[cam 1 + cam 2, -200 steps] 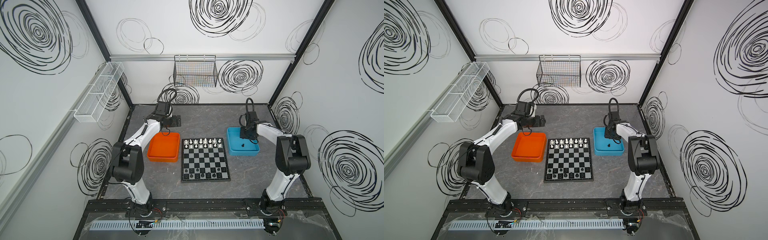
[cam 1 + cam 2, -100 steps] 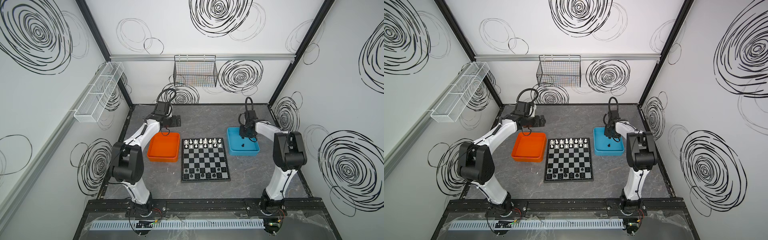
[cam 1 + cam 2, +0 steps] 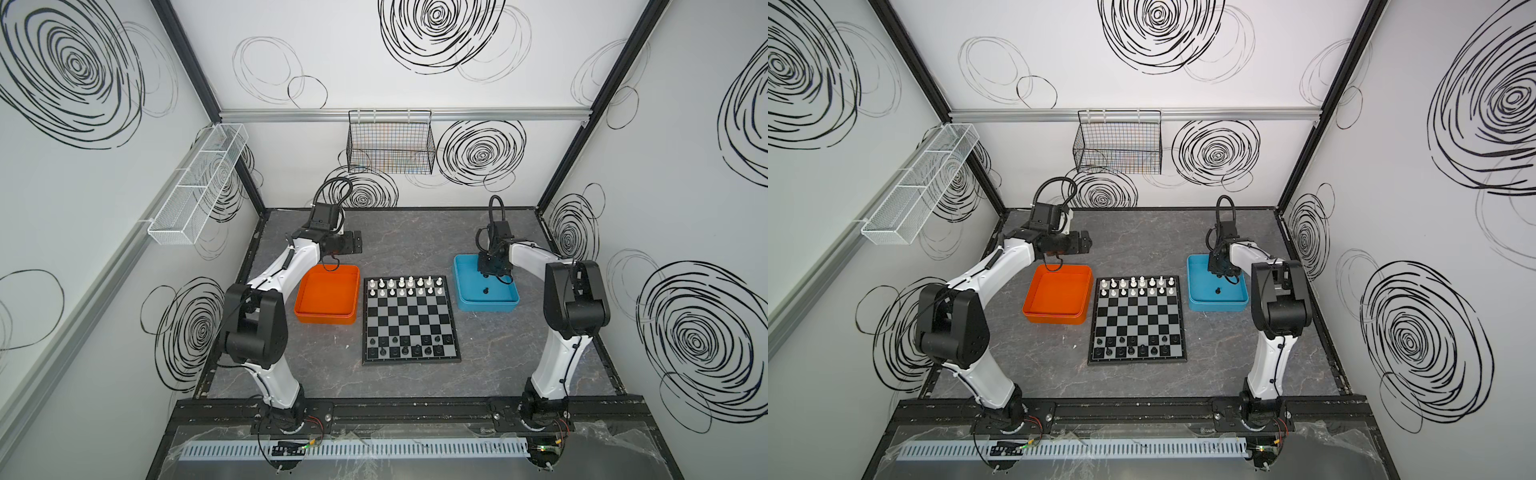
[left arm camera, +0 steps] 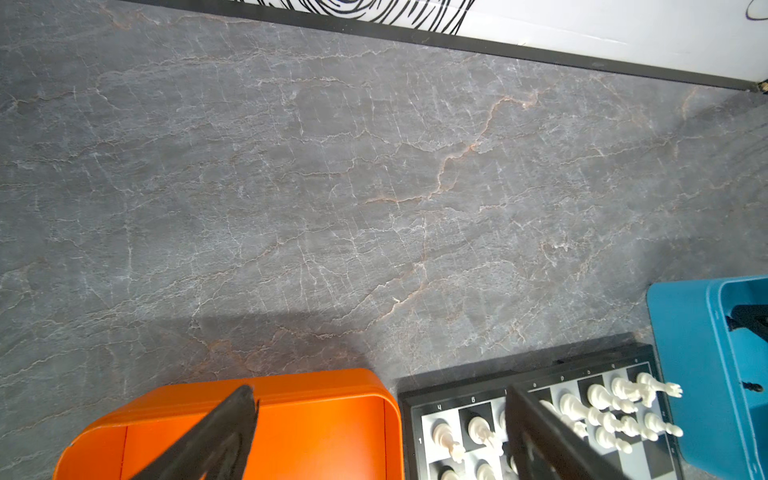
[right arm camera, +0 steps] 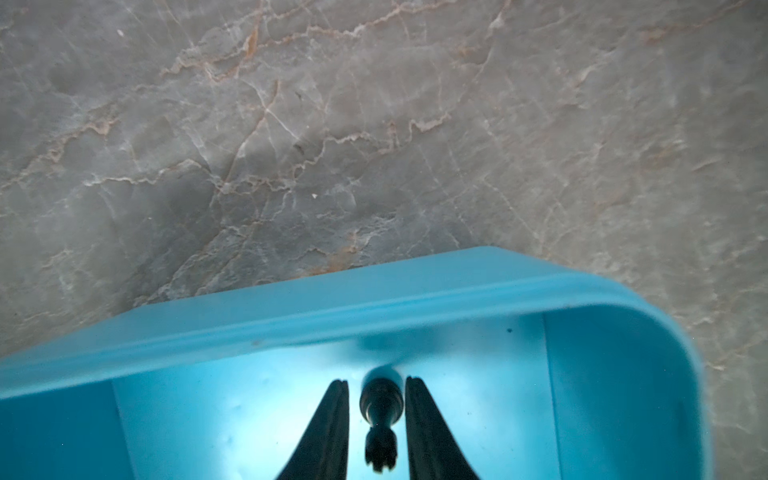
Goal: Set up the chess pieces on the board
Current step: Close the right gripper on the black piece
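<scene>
The board [image 3: 411, 360] lies in the middle of the table, in both top views. White chess pieces [image 3: 409, 286] fill its two far rows, and black chess pieces [image 3: 409, 347] stand on its two near rows. My right gripper [image 5: 377, 384] is down in the blue tray [image 5: 374, 299]. It is open, with a standing black piece [image 5: 381, 399] between its fingers; a thin gap shows on one side. Another black piece [image 3: 486, 289] lies loose in that tray. My left gripper [image 4: 380, 390] is wide open and holds nothing, above the far edge of the orange tray [image 4: 270, 386].
The orange tray [image 3: 326, 318] sits left of the board and the blue tray [image 3: 488, 307] right of it, both close to its edges. On the back wall hangs a black wire basket [image 3: 390, 145], and a white mesh shelf [image 3: 195, 187] is fixed to the left wall.
The right arm's elbow has shifted a little toward the left while its gripper stayed in the blue tray. The left arm has not moved.
</scene>
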Action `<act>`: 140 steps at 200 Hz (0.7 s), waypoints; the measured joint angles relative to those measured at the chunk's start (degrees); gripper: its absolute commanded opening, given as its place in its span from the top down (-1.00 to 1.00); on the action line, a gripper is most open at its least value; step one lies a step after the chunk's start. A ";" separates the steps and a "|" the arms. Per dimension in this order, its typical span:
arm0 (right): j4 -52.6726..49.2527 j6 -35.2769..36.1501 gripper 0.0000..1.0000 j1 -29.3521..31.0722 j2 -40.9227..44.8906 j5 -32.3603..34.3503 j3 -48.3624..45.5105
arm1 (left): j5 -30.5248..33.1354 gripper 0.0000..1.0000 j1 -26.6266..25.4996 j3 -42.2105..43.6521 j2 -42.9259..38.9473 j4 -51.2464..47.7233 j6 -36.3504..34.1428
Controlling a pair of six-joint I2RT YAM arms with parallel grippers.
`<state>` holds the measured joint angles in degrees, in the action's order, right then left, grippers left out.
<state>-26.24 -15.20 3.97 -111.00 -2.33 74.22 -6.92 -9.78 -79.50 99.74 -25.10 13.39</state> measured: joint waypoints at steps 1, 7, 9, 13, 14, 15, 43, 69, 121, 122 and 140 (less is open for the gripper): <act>0.00 0.00 0.45 0.00 -0.02 0.02 0.00 | -0.02 -0.92 0.00 0.00 0.00 0.00 0.00; -0.04 0.00 0.46 -0.04 -0.11 0.00 0.00 | -0.09 -0.92 0.00 0.00 0.00 0.00 0.00; -0.07 0.00 0.46 -0.04 -0.17 -0.02 0.00 | -0.09 -0.92 0.00 0.00 0.00 0.00 0.00; -0.09 0.00 0.47 -0.07 -0.20 -0.02 0.00 | -0.11 -0.92 0.00 0.00 0.00 0.00 0.00; -0.09 0.00 0.47 -0.09 -0.22 -0.02 0.00 | -0.11 -0.92 0.00 0.00 0.02 0.00 0.00; -0.09 0.00 0.47 -0.09 -0.24 -0.02 0.00 | -0.11 -0.92 0.00 0.00 0.02 0.00 0.00; -0.17 -0.02 0.55 -0.26 -0.28 -0.09 0.00 | -0.15 -0.92 0.00 0.00 0.02 0.00 0.11; -0.20 -0.02 0.69 -0.28 -0.28 -0.28 0.00 | -0.17 -0.92 0.00 0.00 0.11 0.00 0.13; -0.20 0.00 0.79 -0.28 -0.28 -0.72 0.00 | -0.33 -0.92 0.00 0.00 0.28 0.00 0.13; -0.20 0.00 0.80 -0.31 -0.28 -0.72 0.00 | -0.35 -0.92 0.00 0.00 0.28 0.00 0.13; -0.22 0.00 0.81 -0.31 -0.24 -0.79 0.00 | -0.35 -0.92 0.00 0.00 0.35 -0.02 0.13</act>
<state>-26.46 -15.20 3.66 -111.24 -3.11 74.22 -7.27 -9.78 -79.50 100.09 -25.12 13.52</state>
